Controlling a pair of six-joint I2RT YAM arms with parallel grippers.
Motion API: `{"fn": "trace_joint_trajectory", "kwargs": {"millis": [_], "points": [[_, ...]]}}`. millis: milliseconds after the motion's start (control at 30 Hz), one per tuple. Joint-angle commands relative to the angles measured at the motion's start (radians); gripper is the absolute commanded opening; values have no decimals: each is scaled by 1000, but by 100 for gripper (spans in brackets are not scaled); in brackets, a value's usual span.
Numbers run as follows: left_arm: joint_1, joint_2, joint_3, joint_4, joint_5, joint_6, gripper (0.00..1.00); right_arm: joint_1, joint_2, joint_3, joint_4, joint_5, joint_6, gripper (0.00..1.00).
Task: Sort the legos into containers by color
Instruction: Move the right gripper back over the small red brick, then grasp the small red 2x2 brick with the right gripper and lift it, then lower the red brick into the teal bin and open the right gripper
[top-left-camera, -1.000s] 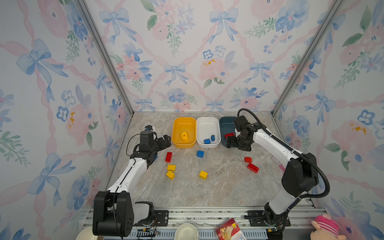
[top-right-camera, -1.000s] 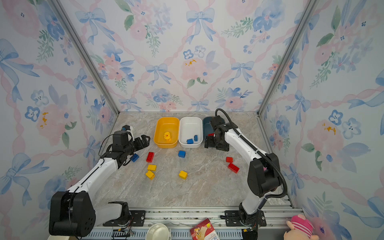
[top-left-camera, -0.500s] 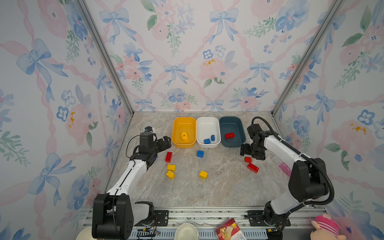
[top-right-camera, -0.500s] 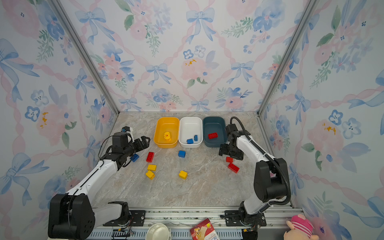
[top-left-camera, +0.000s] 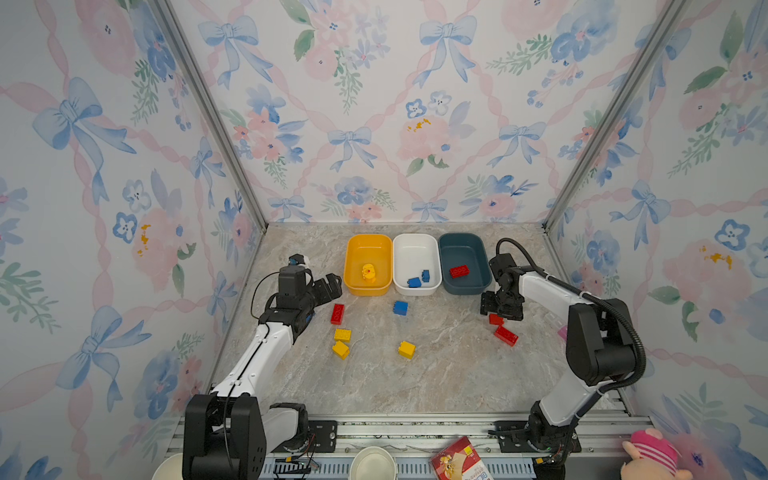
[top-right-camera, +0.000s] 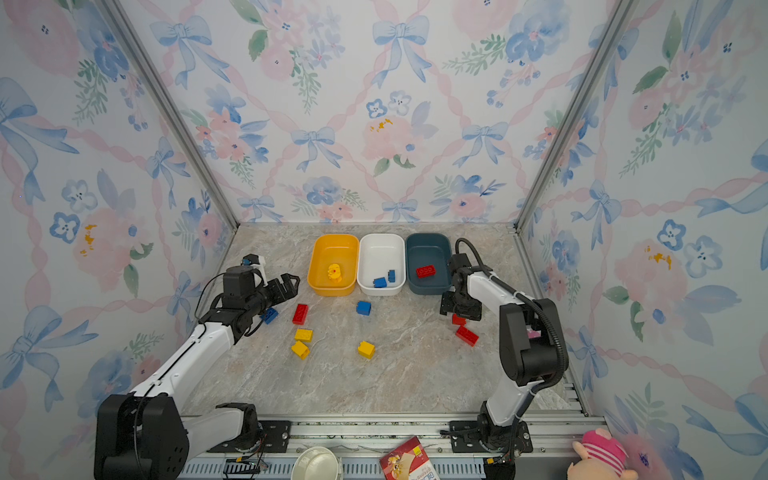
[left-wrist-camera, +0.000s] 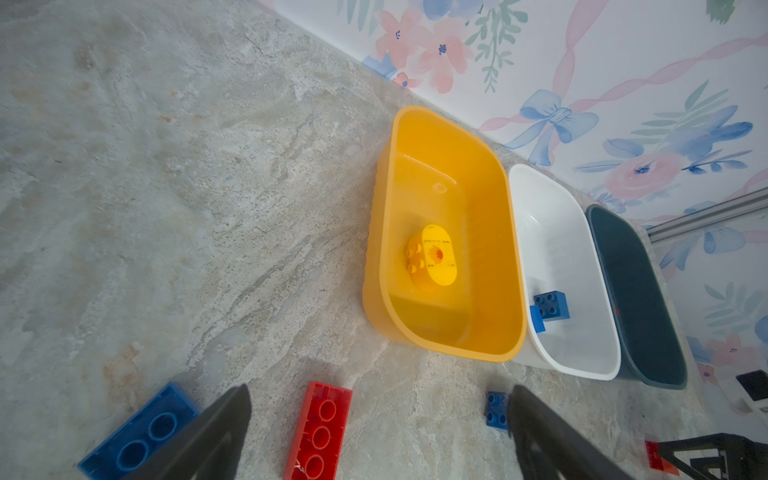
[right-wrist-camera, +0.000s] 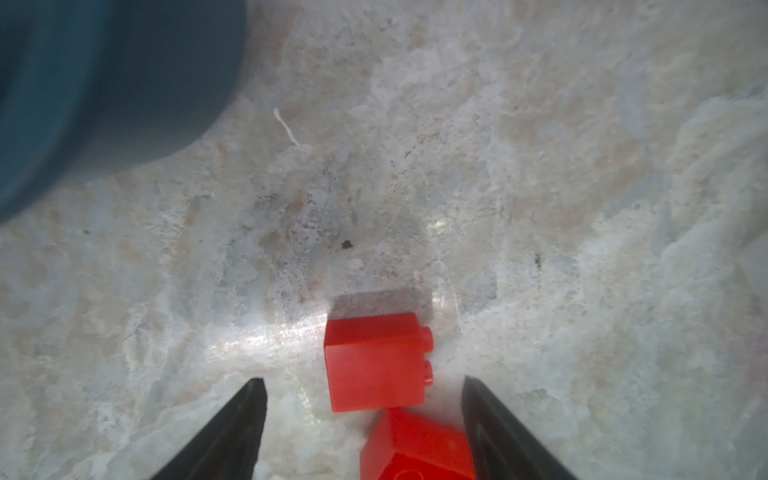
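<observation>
Hovering low over the desk (right-wrist-camera: 540, 166) with the right jaws spread apart around a small red lego (right-wrist-camera: 376, 361); holding the left jaws wide apart, gripping nothing.

Left arm (top-left-camera: 262, 353), right arm (top-left-camera: 544, 289): white links, black joints, black cables (top-left-camera: 631, 336); left end effector (top-left-camera: 334, 286), right end effector (top-left-camera: 501, 311) black.

**Top views, pair:** mounted high over the table (top-left-camera: 436, 382) edge farthest from the teal tub (top-left-camera: 471, 253), facing down toward it; wide and far, both taking in nearly the same whole scene.
**Left wrist view:** low and oblique, near the table, looking toward the teal tub (left-wrist-camera: 636, 291) from well apart.
**Right wrist view:** very close, facing down at the table just beside the teal tub (right-wrist-camera: 104, 83), which is blurred.
**Shared:** the teal tub shows in all four views.
</observation>
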Motion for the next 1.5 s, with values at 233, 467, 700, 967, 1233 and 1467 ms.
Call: {"fn": "trace_joint_trajectory", "kwargs": {"millis": [233, 467, 700, 967, 1233, 1467], "points": [[6, -9, -12, 9, 12, -13, 98, -37, 30, -64, 46, 10, -15, 67], [5, -14, -19, 9, 7, -13, 98, -41, 48, -81, 88, -14, -18, 56], [5, -22, -26, 9, 3, -14, 98, -41, 50, -75, 84, -13, -22, 43], [5, -25, -26, 11, 0, -19, 98, -30, -21, -36, 29, -29, -19, 42], [5, -22, -59, 20, 3, -19, 98, 49, -104, 100, -57, -25, 3, 42], [5, -25, -69, 27, 7, -23, 98, 86, -74, 264, -73, -27, 11, 43]]}}
